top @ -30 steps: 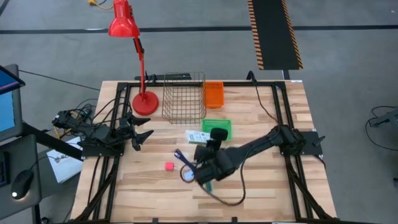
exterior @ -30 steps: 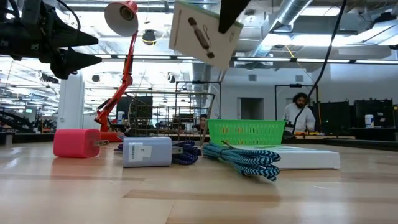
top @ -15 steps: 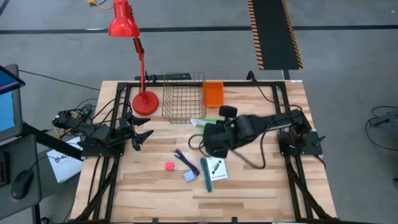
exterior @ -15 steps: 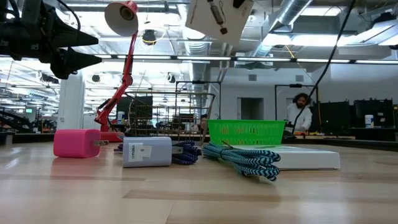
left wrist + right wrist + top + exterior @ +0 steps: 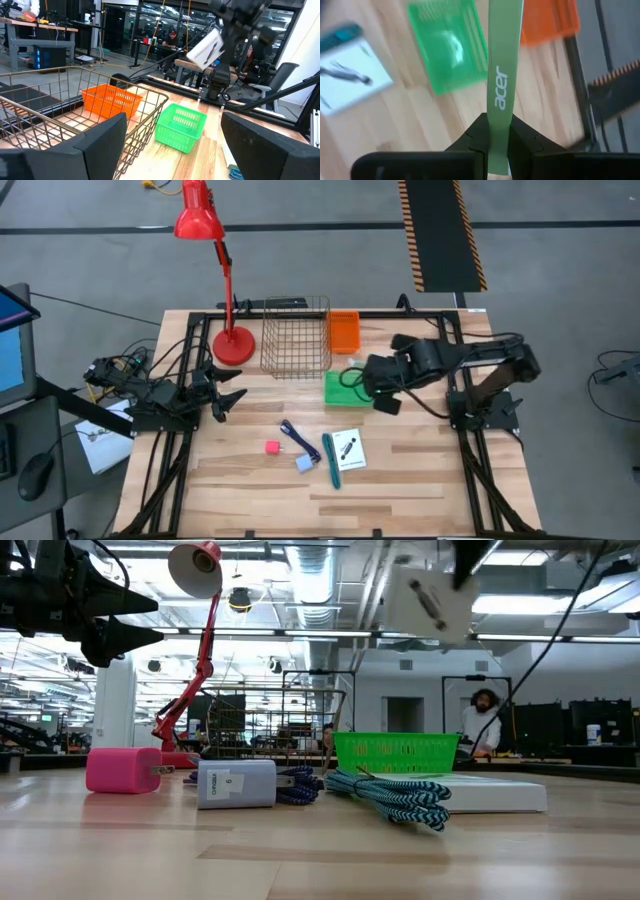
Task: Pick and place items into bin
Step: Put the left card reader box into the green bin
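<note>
Right pincer (image 5: 499,137) grips flat packet (image 5: 502,75) — green-edged.

A white packet with a green "acer" edge (image 5: 499,95) hangs edge-on above the green bin (image 5: 345,387), pinched in the right gripper (image 5: 492,137). On the table lie a second white card (image 5: 349,449), touching a bundled teal cord (image 5: 330,460), near a dark blue cord (image 5: 293,434), a pale-blue cube (image 5: 304,463) and, apart, a pink cube (image 5: 271,447).

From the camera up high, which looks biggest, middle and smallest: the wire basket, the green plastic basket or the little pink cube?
1. Wire basket, biggest.
2. Green plastic basket, middle, partly hidden by the right gripper.
3. Pink cube, smallest.
</note>
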